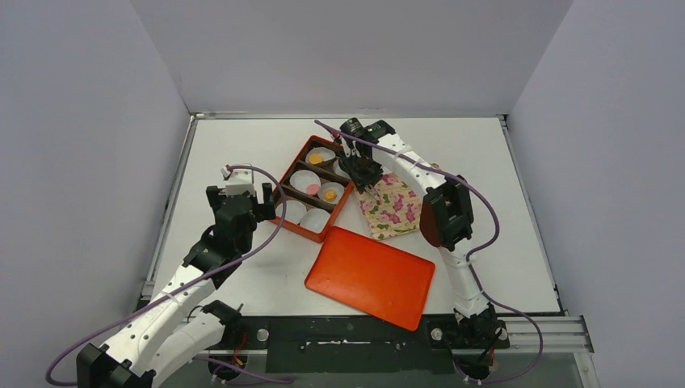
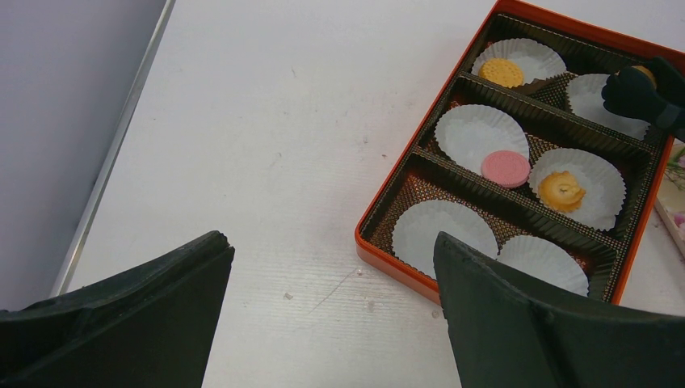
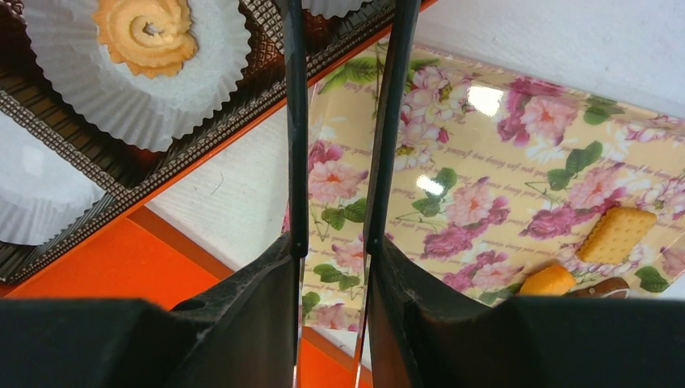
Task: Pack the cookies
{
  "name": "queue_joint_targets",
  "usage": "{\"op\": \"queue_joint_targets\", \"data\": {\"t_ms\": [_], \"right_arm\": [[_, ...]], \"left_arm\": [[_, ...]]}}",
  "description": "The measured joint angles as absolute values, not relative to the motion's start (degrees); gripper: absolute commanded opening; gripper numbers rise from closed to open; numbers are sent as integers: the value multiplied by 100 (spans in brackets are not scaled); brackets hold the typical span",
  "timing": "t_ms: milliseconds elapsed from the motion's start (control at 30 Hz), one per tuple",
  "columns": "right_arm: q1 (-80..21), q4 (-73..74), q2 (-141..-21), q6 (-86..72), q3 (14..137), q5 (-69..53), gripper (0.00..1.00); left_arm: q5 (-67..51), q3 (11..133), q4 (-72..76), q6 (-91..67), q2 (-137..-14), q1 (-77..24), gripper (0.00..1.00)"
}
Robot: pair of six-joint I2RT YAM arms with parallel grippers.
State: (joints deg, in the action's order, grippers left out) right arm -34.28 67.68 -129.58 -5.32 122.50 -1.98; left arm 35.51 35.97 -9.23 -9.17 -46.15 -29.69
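The orange compartment box holds white paper cups. In it lie a round yellow cookie, a pink cookie and an orange swirl cookie. My right gripper hangs over the box's far right cup; in the left wrist view it is shut on an orange-yellow cookie. The floral tray carries a rectangular biscuit, an orange cookie and a dark brown one. My left gripper is open and empty over bare table left of the box.
The orange lid lies flat near the front, right of centre. Grey walls stand on both sides and behind. The table's metal edge runs close on the left of my left gripper.
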Motion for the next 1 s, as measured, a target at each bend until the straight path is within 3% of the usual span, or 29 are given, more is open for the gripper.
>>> {"op": "queue_joint_targets", "data": {"t_ms": [533,1000], "right_arm": [[-3428,6624,-13115,-517,12357,-172,43],[-3428,6641,-12958,-585,12387,-73,38]], "left_arm": [[3551,3597,-923,-915,-4615,-2969,93],[3546,3594,-921,-915,-4615,-2969,93]]}}
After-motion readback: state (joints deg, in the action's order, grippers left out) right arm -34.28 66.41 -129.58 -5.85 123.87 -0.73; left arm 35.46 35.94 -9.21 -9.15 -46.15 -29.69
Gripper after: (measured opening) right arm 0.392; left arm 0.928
